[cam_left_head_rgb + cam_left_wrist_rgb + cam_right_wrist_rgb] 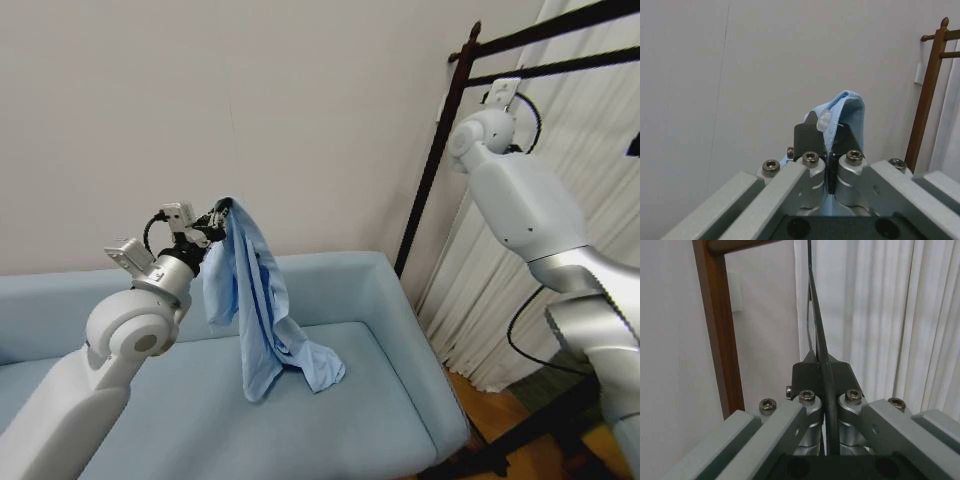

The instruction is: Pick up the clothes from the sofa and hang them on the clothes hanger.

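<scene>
Head view: the garment [262,320], clamped in the closed left gripper [217,220], is to be raised clear of the sofa [385,420] toward the right gripper [825,367], itself clamped on a dark strip [816,315].

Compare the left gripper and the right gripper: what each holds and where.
The left gripper is shut on a light blue garment, the right gripper on a thin dark bar. The left gripper is above the sofa, with the garment hanging from it; the right gripper is higher, up by the wooden rack. Both have their jaws closed.
</scene>
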Robot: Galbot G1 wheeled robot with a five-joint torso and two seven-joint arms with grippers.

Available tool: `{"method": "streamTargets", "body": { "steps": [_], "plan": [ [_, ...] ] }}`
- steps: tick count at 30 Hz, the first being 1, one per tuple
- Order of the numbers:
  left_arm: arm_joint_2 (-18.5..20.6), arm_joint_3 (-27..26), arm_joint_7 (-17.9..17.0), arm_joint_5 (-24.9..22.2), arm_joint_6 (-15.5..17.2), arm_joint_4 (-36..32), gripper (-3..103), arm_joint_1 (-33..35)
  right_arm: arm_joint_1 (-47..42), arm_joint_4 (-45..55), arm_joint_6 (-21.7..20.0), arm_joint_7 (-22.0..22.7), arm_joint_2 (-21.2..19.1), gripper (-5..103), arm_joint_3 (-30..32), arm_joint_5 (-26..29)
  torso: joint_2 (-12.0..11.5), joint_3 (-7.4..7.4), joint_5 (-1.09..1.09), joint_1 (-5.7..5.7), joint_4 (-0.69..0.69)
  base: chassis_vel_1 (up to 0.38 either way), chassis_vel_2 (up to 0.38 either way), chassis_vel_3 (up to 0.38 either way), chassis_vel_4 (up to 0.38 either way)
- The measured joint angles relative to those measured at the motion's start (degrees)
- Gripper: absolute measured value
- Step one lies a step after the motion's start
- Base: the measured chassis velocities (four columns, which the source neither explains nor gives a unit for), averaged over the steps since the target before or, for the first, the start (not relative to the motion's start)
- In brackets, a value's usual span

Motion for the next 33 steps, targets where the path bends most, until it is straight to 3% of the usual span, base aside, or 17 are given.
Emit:
{"method": "streamTargets", "body": {
  "steps": [21, 33],
  "plan": [
    [0.3, -1.6, 0.1, 0.0, 0.0, -1.3, 1, 2.1, 0.7, -1.0, 3.9, -3.2, -0.1, 1, -1.1, -7.8, 0.0, 0.00, 0.00, 0.00, 0.00, 0.000, 0.000, 0.000, 0.000],
    [0.3, -1.2, 0.0, 0.2, 0.1, -0.8, 1, 1.8, -1.7, 10.1, 2.4, -1.8, -4.5, 1, -2.3, -3.1, 0.0, -0.01, -0.01, 0.00, 0.00, 0.000, 0.000, 0.000, 0.000]
  ]
}}
